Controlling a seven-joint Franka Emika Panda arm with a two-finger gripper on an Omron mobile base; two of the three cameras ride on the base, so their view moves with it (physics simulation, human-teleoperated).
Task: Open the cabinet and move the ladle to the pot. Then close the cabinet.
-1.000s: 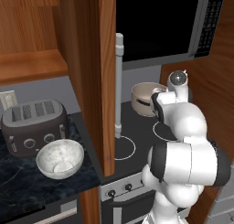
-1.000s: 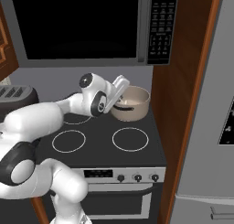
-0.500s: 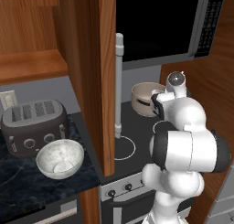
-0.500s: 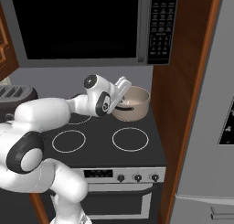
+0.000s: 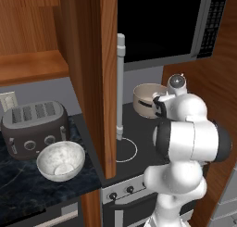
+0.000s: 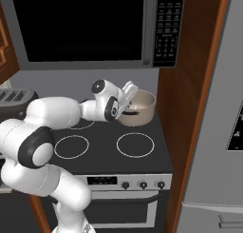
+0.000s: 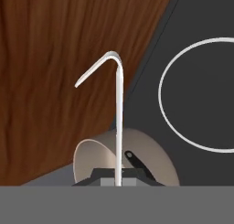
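Left to right: toaster (image 5: 32, 124) and white bowl (image 5: 60, 160) sit on the dark counter (image 5: 18, 186), well clear of the work. Cabinet (image 5: 95, 73) door stands open, edge-on, its long bar handle (image 5: 120, 87) facing the stove (image 6: 118, 153). Pot (image 6: 140, 107) is on the back right burner, next to the wooden side panel (image 6: 187, 94).

Fingers (image 7: 118, 179) are clamped tight on the ladle (image 7: 118, 122); its thin handle runs straight up out of them to a bent end. In the right base view the gripper (image 6: 127, 96) is at the pot's left rim, just above it.

Step in hand, as I read it: drop the ladle in the pot. To do it well: get the ladle fully over the opening, lower until it's inside the wall, then release. Let go too near the rim and it likely tips out onto the stove. Pull away upward so the pot isn't nudged.

Hard to tell:
- which end of the ladle is gripped; the bowl end isn't clear
- the inside of the pot; arm covers part of it
- whether the ladle touches the rim
- cabinet shelves (image 5: 28, 66) are only partly in view
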